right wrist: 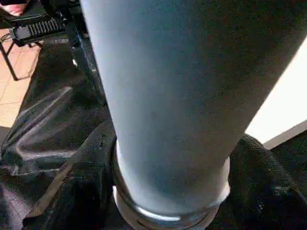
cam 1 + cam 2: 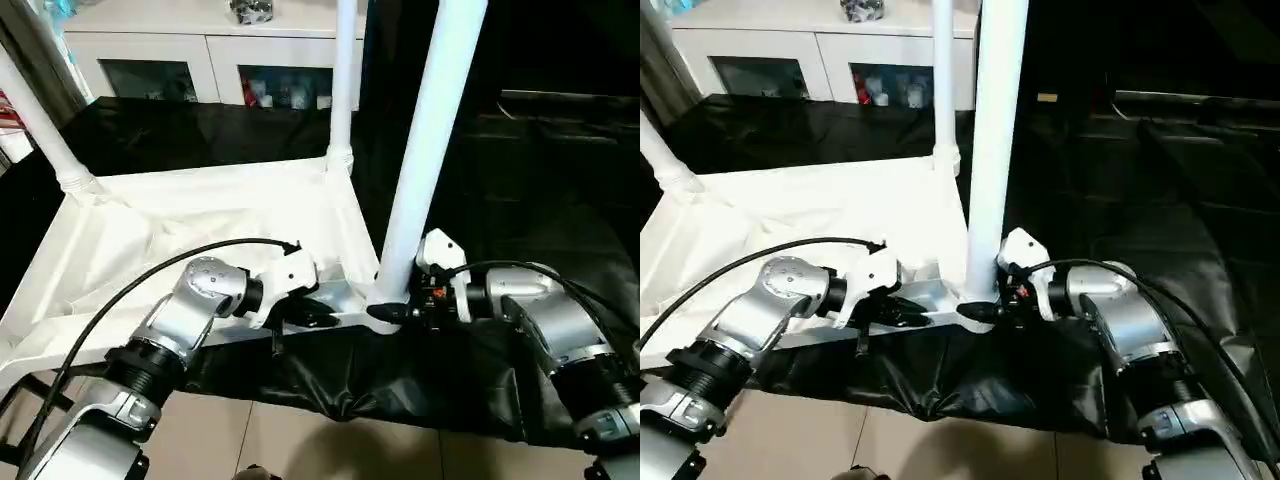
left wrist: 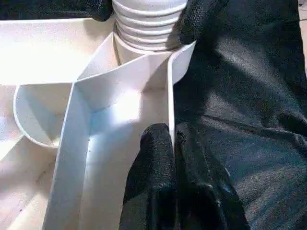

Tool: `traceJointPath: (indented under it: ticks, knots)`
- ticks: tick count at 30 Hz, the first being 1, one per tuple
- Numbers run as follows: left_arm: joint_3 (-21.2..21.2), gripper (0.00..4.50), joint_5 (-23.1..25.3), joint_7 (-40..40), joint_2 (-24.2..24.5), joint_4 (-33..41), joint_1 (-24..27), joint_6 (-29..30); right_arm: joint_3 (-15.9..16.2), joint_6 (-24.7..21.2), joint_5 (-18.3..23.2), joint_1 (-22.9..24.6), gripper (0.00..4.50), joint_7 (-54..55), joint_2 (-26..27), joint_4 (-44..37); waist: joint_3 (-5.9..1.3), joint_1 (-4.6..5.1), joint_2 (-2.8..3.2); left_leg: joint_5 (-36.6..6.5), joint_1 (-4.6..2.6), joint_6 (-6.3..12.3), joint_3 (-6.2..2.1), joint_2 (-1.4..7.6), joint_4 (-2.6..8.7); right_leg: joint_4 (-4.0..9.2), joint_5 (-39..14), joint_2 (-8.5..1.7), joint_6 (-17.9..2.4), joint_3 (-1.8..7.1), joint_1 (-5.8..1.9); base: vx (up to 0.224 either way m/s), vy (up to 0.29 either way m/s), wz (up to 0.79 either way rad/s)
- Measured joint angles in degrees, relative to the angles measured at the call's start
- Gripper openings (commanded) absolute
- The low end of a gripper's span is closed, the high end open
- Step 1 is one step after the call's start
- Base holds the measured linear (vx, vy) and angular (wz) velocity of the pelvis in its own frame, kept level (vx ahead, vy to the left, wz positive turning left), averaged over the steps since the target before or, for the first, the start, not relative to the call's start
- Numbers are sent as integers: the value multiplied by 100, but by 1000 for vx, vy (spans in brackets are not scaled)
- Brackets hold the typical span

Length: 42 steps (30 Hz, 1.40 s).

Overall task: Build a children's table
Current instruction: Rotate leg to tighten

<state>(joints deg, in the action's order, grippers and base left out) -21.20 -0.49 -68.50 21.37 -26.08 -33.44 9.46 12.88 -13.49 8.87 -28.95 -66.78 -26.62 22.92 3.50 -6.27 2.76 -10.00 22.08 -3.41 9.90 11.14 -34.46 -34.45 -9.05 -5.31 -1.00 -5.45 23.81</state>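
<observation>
The white tabletop (image 2: 200, 210) lies upside down on the black-draped table, ribs up. Three white legs stand in its corner sockets: one at the far left (image 2: 35, 110), one at the back (image 2: 343, 80) and a near one (image 2: 425, 150) at the front right corner. My left gripper (image 2: 315, 315) is shut on the thin front rim wall (image 3: 169, 96) just left of that corner. My right gripper (image 2: 392, 310) sits at the near leg's base, with a black finger (image 3: 196, 19) pressed on each side of the ribbed collar (image 3: 148, 28).
A white cabinet (image 2: 200, 50) with glass doors stands behind the table. Black cloth (image 2: 560, 260) covers the table to the right and hangs over the front edge. Tiled floor (image 2: 300, 440) shows below. My cables loop over both forearms.
</observation>
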Motion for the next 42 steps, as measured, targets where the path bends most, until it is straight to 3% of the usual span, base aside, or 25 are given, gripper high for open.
traceJointPath:
  ticks: [5, 8, 14, 19, 20, 28, 35, 42]
  knots:
    - [4, 0, 0, 42, -59, -7, 20, 25, -8, -11, -2, 75, 275, 65, 59, -31, -1, -2, -1, 0, -3, 0, 0, 0, -2, -2, 0, 0, 0, 1, -3, 0, 0, 0]
    - [227, 0, 2, 533, -313, -167, 15, 278, -256, 21, -60, 100, 275, 797, 417, 164, -1, 40, -1, 2, -7, -1, 0, 0, -11, -9, 2, 0, -1, 4, -6, 0, 0, 0]
    - [547, 0, 37, 1897, -940, -669, -286, 746, -774, 128, -253, -527, 274, 3087, 1433, 1325, -2, 294, -2, 5, -12, -7, -3, -4, -13, -9, 15, 0, -6, 7, 0, 0, 0, 0]
    - [648, 0, 243, 2772, -1390, -1045, -543, 796, -1026, 340, -419, -947, 274, 4467, 1954, 2019, -4, 292, 1, 4, -4, -7, -4, -5, -1, 0, 13, 0, -5, 1, 5, 0, 0, 0]
    - [652, 0, 257, 2815, -1406, -1045, -543, 792, -1039, 414, -431, -954, 309, 4542, 1989, 2065, -4, 290, 1, 3, -3, -6, -4, -5, 0, 2, 13, 0, -4, 1, 4, 0, 0, 0]
    - [564, 0, 310, 2668, -1333, -1003, -496, 600, -1124, 665, -425, -909, 360, 4196, 1952, 2188, -4, 283, 0, 4, -3, -4, -3, -5, -1, 2, 13, 0, -5, 1, 2, 0, 0, 0]
    - [396, 0, 201, 1611, -851, -484, -107, 235, -677, 916, -420, -507, 360, 2525, 1228, 1742, -4, 255, 2, 4, -2, -2, -3, -3, -1, 0, 13, 0, -5, 0, 4, 0, 0, 0]
    - [285, 0, 15, 900, -510, -279, 60, 47, -486, 854, -206, -201, 360, 1213, 770, 1242, -4, 196, 1, 8, 0, 2, -1, -3, -13, -4, 15, -1, -7, 5, -2, 0, 0, 0]
